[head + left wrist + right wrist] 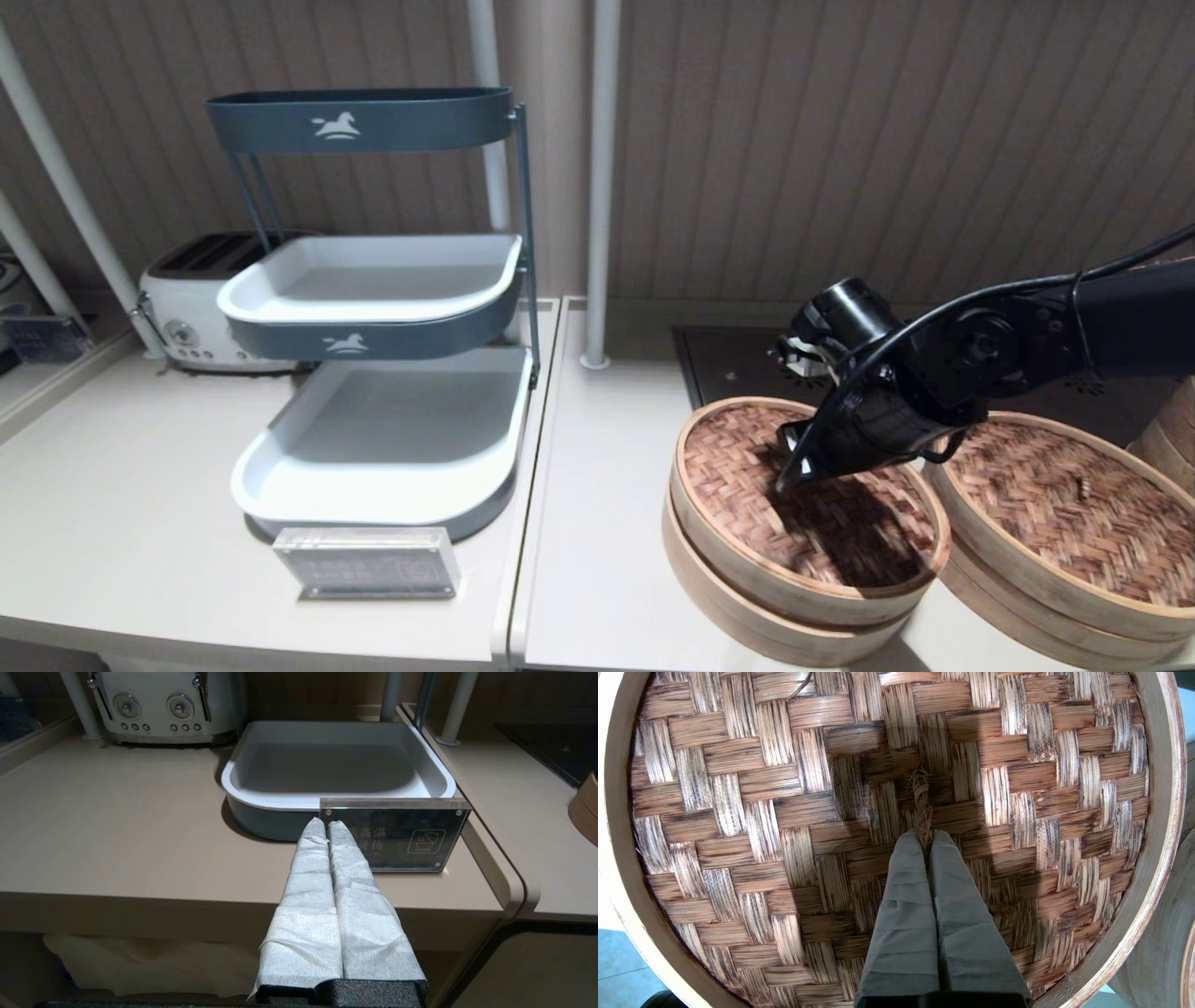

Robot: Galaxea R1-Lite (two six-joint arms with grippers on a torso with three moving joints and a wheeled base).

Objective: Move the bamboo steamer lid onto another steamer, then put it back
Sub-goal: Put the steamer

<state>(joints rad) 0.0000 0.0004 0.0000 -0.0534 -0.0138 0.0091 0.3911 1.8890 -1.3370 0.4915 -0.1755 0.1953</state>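
The bamboo steamer lid [747,467], reddish-brown herringbone with a pale hoop rim, lies slightly askew on its steamer [747,611] at the right of the counter. My right gripper [786,480] reaches down onto the lid's middle. In the right wrist view the right gripper [926,835] is shut on the small braided knot [920,795] of the lid [752,826]. Just to the right stands another steamer [1018,597], its own darker mottled lid [1074,504] on it. My left gripper [326,823] is shut on nothing and is parked off the counter's front edge, out of the head view.
A three-tier grey and white tray rack [383,439] and a white toaster [191,308] stand at the left. An acrylic sign [369,562] sits at the front edge. A black hob [728,364] lies behind the steamers, two white poles [597,187] rise behind, and more bamboo [1172,420] shows far right.
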